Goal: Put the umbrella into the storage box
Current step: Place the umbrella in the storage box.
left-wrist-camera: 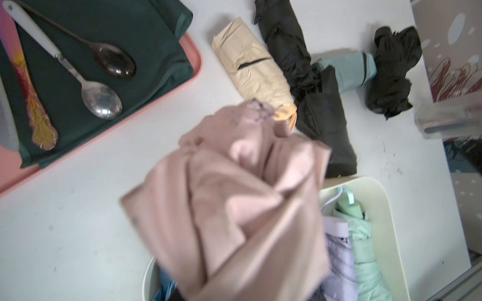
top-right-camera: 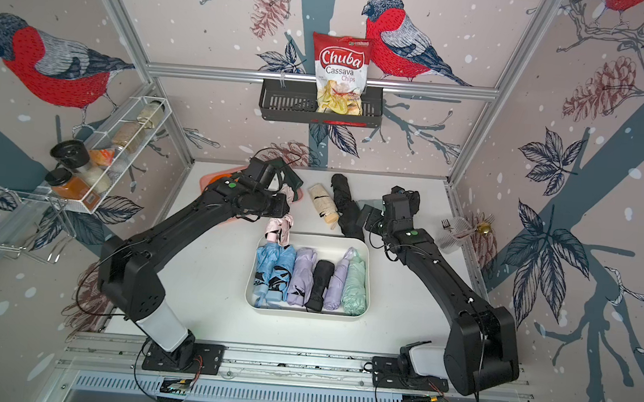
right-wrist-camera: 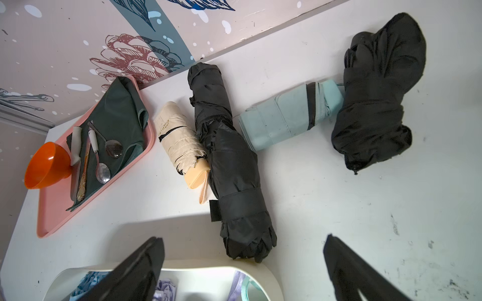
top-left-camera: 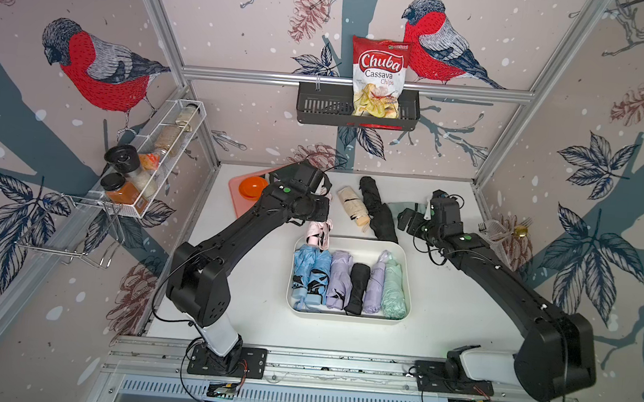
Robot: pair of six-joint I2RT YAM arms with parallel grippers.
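Left gripper (top-left-camera: 319, 214) is clamping the pink umbrella (top-left-camera: 319, 236), which is dangling right beneath it over the rim of the storage box (top-left-camera: 352, 248). It's probably worth carrying it further inside before letting go.

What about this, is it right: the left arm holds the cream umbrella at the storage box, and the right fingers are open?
One thing is wrong: the left arm holds the pink umbrella, not the cream one. Both top views show it; the cream umbrella lies on the table. The rest stands: it hangs at the storage box, and the right fingers are open.
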